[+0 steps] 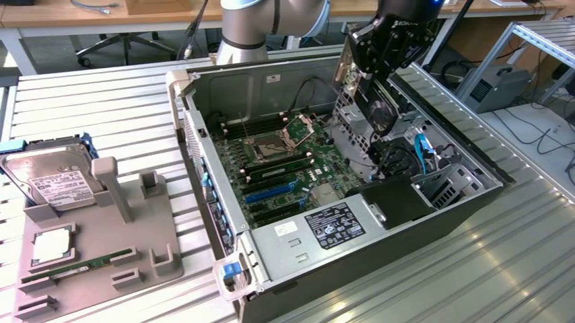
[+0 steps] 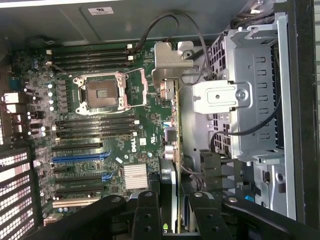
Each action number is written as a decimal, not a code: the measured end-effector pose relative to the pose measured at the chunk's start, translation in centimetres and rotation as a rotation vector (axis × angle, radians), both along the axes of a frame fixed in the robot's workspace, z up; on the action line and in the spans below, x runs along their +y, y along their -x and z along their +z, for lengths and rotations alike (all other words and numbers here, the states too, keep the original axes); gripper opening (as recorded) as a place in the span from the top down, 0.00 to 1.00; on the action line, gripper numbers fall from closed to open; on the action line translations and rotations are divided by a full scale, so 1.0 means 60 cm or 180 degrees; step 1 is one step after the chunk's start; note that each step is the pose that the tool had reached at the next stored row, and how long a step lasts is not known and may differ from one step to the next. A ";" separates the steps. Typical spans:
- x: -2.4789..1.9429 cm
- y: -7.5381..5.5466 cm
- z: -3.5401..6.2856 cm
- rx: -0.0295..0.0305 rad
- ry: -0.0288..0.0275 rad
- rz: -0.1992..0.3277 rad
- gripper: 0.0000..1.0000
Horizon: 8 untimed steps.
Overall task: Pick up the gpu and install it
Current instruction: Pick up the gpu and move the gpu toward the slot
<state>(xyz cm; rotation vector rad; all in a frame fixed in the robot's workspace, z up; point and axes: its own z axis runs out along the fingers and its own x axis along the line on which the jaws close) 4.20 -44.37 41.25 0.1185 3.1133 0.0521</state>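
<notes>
Right of the grey plastic tray (image 1: 148, 229), over the open black computer case (image 1: 413, 249), the flat black gpu (image 1: 378, 108) with silver end bracket hangs pinched in the jaws — I judge it should stay upright and be turned parallel to the long blue slot (image 1: 271, 194).

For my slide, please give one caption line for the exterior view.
End effector holds the gpu on edge over the motherboard of the open computer case.

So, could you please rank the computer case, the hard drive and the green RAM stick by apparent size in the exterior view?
1. computer case, by far
2. hard drive
3. RAM stick: long but very thin
</notes>
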 end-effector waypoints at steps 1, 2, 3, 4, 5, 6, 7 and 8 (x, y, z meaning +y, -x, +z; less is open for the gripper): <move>0.0005 0.000 0.000 0.0000 0.0000 0.0000 0.73; 0.0010 0.000 -0.001 0.0000 0.0001 0.0000 0.73; 0.0016 0.000 -0.001 0.0000 0.0000 0.0000 0.73; 0.0024 0.000 -0.002 0.0000 0.0000 0.0000 0.73; 0.0034 0.000 -0.002 0.0000 0.0000 0.0000 0.73; 0.0048 0.000 -0.002 0.0000 0.0000 0.0000 0.73; 0.0060 0.000 -0.003 0.0000 0.0000 0.0000 0.73; 0.0071 0.000 -0.003 0.0000 0.0000 0.0000 0.73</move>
